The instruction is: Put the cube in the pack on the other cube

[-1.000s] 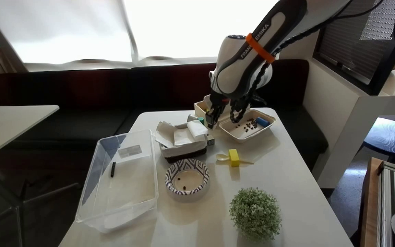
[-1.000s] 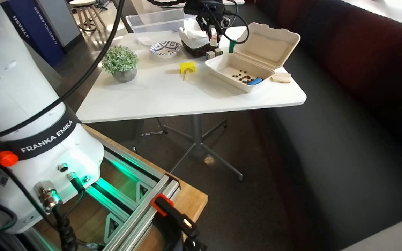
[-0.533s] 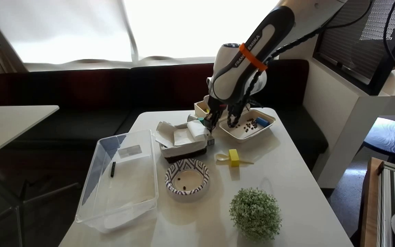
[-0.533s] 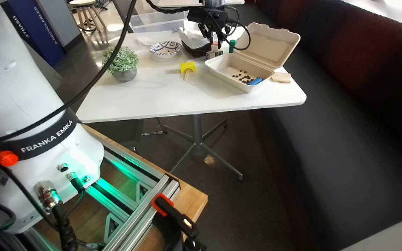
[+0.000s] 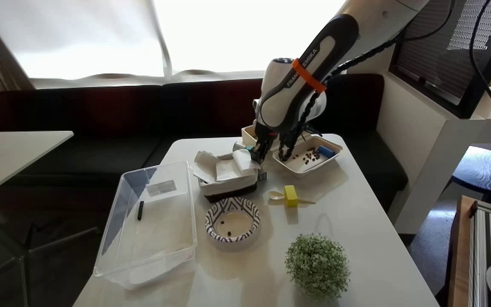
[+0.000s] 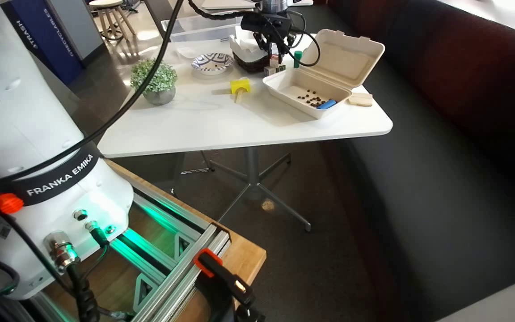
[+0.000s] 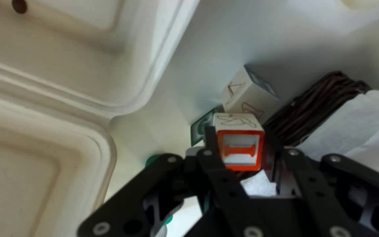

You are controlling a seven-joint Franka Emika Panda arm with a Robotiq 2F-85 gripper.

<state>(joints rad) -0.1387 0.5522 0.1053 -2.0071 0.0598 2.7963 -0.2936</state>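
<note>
My gripper (image 7: 239, 140) is shut on a white cube with an orange-red framed face (image 7: 240, 154). It holds this cube low over the table; the gripper (image 6: 275, 56) also shows in an exterior view. Two other cubes sit on the table just below: a white one with line drawings (image 7: 248, 93) and a green-edged one (image 7: 202, 126), partly hidden. Whether the held cube touches either cannot be told. In an exterior view the two lower cubes show beside the basket (image 6: 269, 70). The pack, a beige clamshell box (image 6: 284, 87), stands open beside them with brown beans and a blue block inside.
A dark basket with white paper (image 5: 228, 170) stands close beside the cubes. A green-capped item (image 6: 297, 58) stands near the gripper. A patterned bowl (image 5: 232, 204), a yellow block on a spoon (image 5: 290, 196), a plant (image 5: 318, 266) and a clear bin (image 5: 156, 230) are also on the table.
My gripper has come down with the held cube toward the cubes on the table. In the last half second it has moved only a little. The pack and the lower cubes have not moved.
</note>
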